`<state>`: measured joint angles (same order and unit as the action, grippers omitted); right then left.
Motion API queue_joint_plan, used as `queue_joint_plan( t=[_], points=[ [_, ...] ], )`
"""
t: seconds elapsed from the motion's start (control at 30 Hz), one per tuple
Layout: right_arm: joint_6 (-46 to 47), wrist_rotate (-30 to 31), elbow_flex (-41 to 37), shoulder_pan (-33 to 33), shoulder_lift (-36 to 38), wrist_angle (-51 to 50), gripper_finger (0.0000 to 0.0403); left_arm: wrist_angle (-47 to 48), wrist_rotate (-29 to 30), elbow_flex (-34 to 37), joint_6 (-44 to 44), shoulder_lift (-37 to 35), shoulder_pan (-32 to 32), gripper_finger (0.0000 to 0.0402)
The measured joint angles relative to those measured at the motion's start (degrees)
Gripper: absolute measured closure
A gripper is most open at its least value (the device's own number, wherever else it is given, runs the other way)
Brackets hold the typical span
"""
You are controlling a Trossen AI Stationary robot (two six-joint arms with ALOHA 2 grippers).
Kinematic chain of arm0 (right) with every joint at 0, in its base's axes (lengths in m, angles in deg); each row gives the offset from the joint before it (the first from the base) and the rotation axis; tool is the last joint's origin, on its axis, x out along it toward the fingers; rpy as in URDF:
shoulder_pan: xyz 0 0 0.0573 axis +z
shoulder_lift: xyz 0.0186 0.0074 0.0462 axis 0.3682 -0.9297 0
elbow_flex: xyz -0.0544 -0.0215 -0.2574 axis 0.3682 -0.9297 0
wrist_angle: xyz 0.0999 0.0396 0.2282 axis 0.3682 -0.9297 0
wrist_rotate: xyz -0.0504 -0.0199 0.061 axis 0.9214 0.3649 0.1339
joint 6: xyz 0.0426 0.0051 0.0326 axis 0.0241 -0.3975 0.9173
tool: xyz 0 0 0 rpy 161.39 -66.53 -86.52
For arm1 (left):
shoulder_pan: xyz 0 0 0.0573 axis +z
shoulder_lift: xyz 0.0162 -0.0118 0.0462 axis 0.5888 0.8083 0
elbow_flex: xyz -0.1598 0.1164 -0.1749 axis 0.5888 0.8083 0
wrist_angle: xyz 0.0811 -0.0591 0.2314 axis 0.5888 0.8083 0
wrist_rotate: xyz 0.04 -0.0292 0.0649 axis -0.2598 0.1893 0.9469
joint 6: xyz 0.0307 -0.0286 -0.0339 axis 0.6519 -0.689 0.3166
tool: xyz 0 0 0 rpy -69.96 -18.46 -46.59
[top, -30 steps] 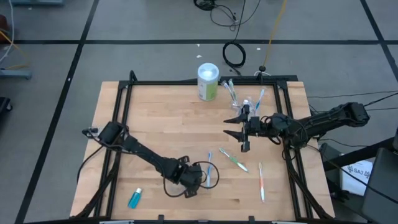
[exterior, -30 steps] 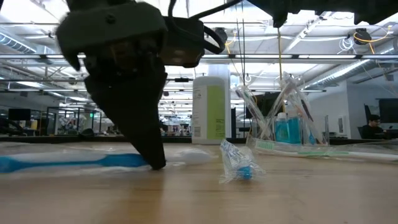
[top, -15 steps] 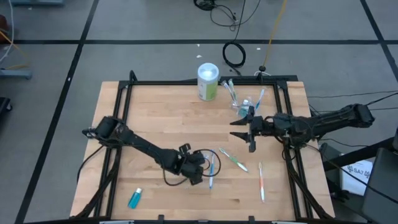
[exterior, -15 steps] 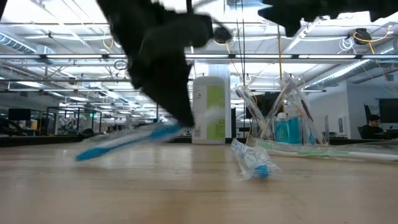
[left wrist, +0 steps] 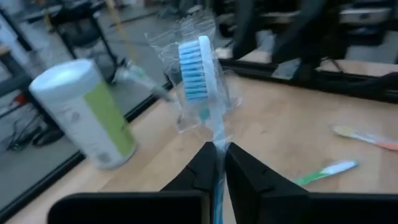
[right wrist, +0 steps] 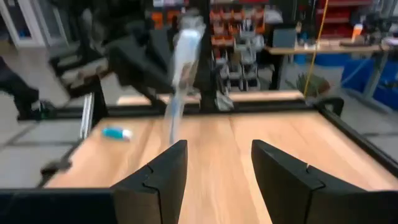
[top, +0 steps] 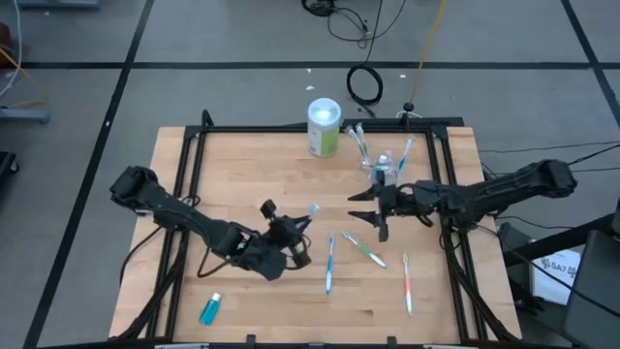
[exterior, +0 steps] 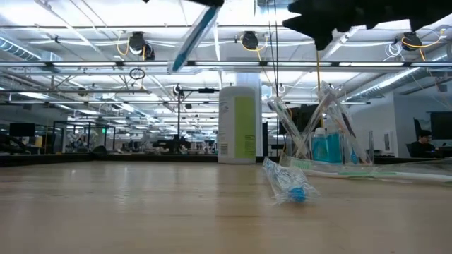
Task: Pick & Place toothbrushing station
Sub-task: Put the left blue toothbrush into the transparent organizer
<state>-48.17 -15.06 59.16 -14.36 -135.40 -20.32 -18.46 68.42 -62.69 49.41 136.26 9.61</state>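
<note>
High view: the left gripper (top: 295,240), clenched on a wrapped blue toothbrush (left wrist: 200,81), holds it above the table (top: 242,174) at about seven o'clock. Carrying it high toward the clear cup (top: 373,155) at one o'clock seems wise. The right gripper (top: 368,208), fingers spread and empty, and a green-labelled canister (top: 324,128) crowd that route; three toothbrushes (top: 368,250) lie at five o'clock, a teal tube (top: 210,308) nearer.

Left gripper (left wrist: 219,163) pinches a wrapped blue toothbrush (left wrist: 198,71) at centre frame; a green-labelled white canister (left wrist: 87,115) stands at left.
</note>
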Motion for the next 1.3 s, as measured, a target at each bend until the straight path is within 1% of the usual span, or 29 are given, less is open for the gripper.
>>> queue_joint_plan(
  t=[0.07, 0.13, 0.2, 0.27, 0.37, 0.47, 0.6, 0.7, 0.73, 0.83, 0.9, 1.0, 1.1, 1.17, 1.3],
  points=[
    [-0.1, -0.5, 0.0, 0.0, -3.1, 4.7, 0.0232, -2.9, -1.3, 0.9, 3.9, 0.0, -0.3, 0.0386],
    [-0.2, -4.0, 0.0, 0.0, -6.3, 9.9, 0.0232, -4.4, -2.7, 1.7, 5.4, 0.1, -0.4, 0.0394],
    [-0.1, -8.0, 0.0, 0.0, -9.6, 16.7, 0.023, -5.8, -2.9, 2.6, 5.6, 0.1, -0.4, 0.0394],
    [-0.1, -10.2, 0.0, 0.0, -12.6, 23.5, 0.0226, -5.8, -2.9, 2.9, 6.4, 0.1, -0.5, 0.0384],
    [0.2, -10.3, 0.0, 0.0, -17.0, 29.6, 0.0214, -7.3, -3.6, 2.9, 8.4, 0.1, -0.5, 0.0373],
    [0.4, -10.4, 0.2, 0.0, -21.0, 34.5, 0.0198, -9.5, -5.8, 2.9, 10.8, 0.1, -0.5, 0.0377],
    [2.5, -10.6, 3.3, 0.0, -24.9, 36.6, 0.018, -12.2, -6.6, 2.9, 13.5, 0.0, -0.2, 0.0393],
    [4.0, -10.7, 5.5, 0.0, -27.6, 36.5, 0.0173, -12.6, -7.6, 2.9, 13.7, 0.0, 0.3, 0.0394],
    [4.1, -11.2, 6.3, 0.0, -28.6, 36.5, 0.0172, -12.7, -7.6, 2.9, 13.7, 0.0, 0.4, 0.0391],
    [4.1, -15.7, 7.6, 0.0, -29.7, 36.3, 0.0174, -12.6, -7.6, 2.9, 13.2, 0.0, 0.6, 0.0379],
    [3.7, -16.8, 8.3, 0.1, -29.8, 36.5, 0.0178, -12.5, -7.6, 2.9, 13.1, 0.0, 0.6, 0.0375],
    [2.5, -16.2, 8.4, 0.2, -29.8, 36.5, 0.0188, -12.6, -7.6, 2.9, 13.1, 0.0, 0.6, 0.0373],
    [2.1, -16.4, 8.4, 0.1, -29.8, 36.5, 0.0206, -12.7, -7.6, 2.9, 13.0, 0.0, 0.6, 0.0373],
    [2.0, -16.4, 8.4, 0.1, -29.8, 36.0, 0.0226, -12.8, -7.6, 2.9, 12.9, 0.0, 0.6, 0.0372],
    [1.8, -16.4, 8.4, 0.1, -29.8, 36.0, 0.028, -12.8, -7.6, 2.9, 12.9, 0.0, 0.7, 0.0372]
  ],
)
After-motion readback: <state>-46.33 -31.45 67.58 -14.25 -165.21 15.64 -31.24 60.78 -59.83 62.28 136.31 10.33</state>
